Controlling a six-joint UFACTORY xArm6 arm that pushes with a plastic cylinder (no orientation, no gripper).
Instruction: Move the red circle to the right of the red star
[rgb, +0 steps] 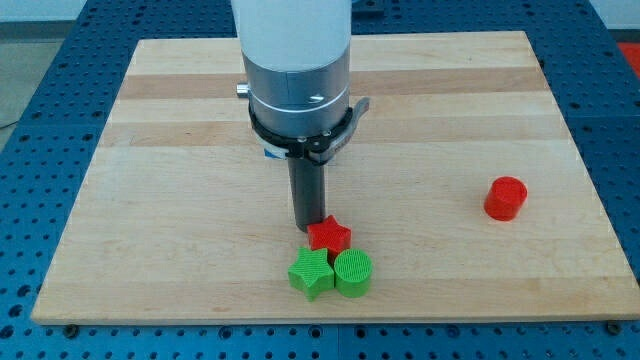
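The red circle (506, 197) stands alone on the wooden board (150, 200) at the view's right. The red star (329, 236) lies near the view's bottom centre, far to the left of the red circle. My tip (307, 228) is at the red star's upper left edge, touching or almost touching it. The rod hangs from the arm's grey and white body (297, 80), which hides part of the board behind it.
A green star (311, 273) and a green circle (353, 272) sit side by side just below the red star, close to the board's bottom edge. A blue perforated table (30, 120) surrounds the board.
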